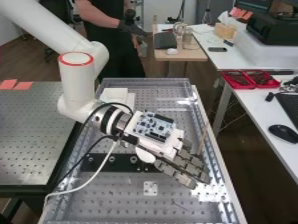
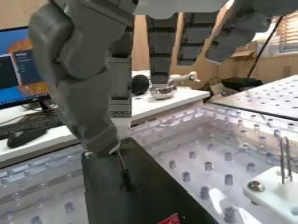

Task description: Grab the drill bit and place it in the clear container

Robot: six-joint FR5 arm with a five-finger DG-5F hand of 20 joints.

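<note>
Over the right part of the perforated bench, the hand [image 1: 189, 165] points down and to the right in the high view. In the wrist view the hand [image 2: 83, 95] has its thumb tip close against a fingertip, while other fingers hang fairly straight behind. A thin shaft, apparently the drill bit [image 2: 122, 161], comes out between these tips. Its lower end is over or touching a flat black block [image 2: 149, 197]; I cannot tell which. The upper part of the shaft is hidden by the hand.
Clear plastic edging [image 1: 153, 82] surrounds the perforated bench. A small white plate [image 1: 151, 188] sits near the hand, and a white block with metal prongs [image 2: 276, 187] stands beside the black block. Red trays [image 1: 249, 80] lie on the side table.
</note>
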